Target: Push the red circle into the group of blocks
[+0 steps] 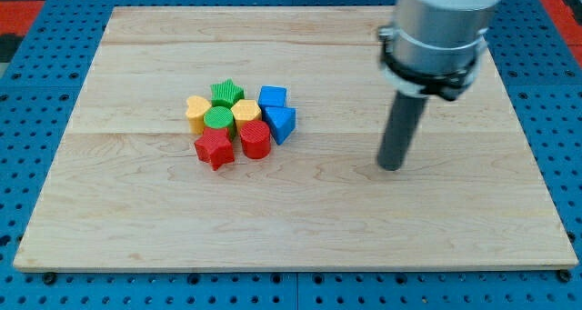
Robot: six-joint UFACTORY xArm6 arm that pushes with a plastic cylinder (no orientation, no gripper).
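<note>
The red circle (255,139) already sits at the bottom edge of the group, touching the yellow block (246,113) above it, with the red star (215,149) just to the view's left and the blue triangle (281,124) against it on the view's right; the green star (226,93), green circle (218,119), the other yellow block (196,111) and the blue cube (273,97) make up the rest of the cluster on the wooden board (136,228). My tip (391,167) rests well apart from all of them, off to the view's right. There is no pincer on this arm, only the plain rod, so it has hold of nothing. To my eye the job looks done or nearly so, and the danger now is overdoing it: coming in from the right I would meet the blue triangle first and could shove it through the pack, scattering the tight cluster, or clip the red circle off-centre so it slides out toward the view's bottom instead of staying tucked in
</note>
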